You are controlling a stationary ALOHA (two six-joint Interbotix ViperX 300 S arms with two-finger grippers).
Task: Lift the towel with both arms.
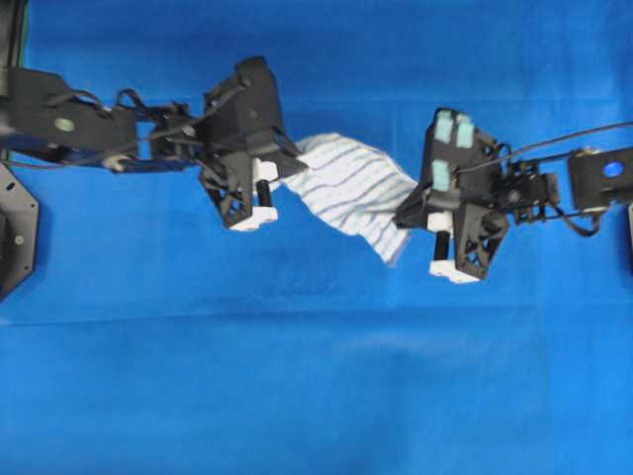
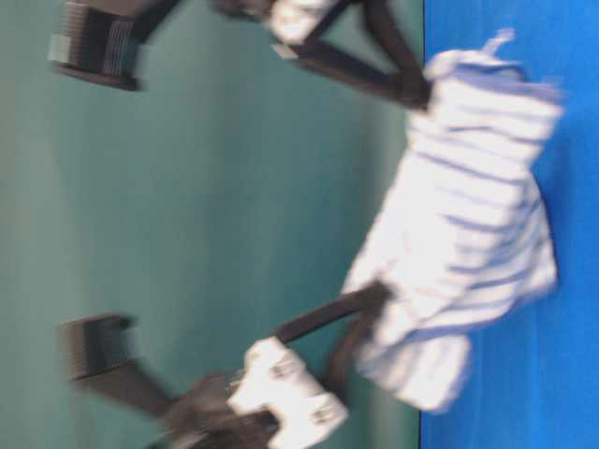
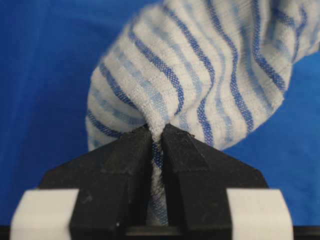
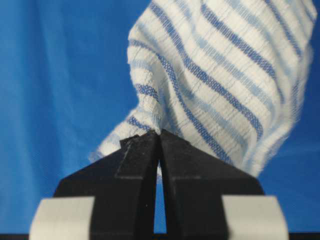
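Thin white blue-striped cloth towel [image 1: 348,193] is clamped by left gripper [image 3: 156,137] and right gripper [image 4: 159,137], sagging over blue counter [image 1: 316,396].

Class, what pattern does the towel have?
The towel is white with blue and paler stripes, clearest in the left wrist view.

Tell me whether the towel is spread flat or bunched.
Bunched: the towel sags crumpled between the left gripper and right gripper, each shut on an edge.
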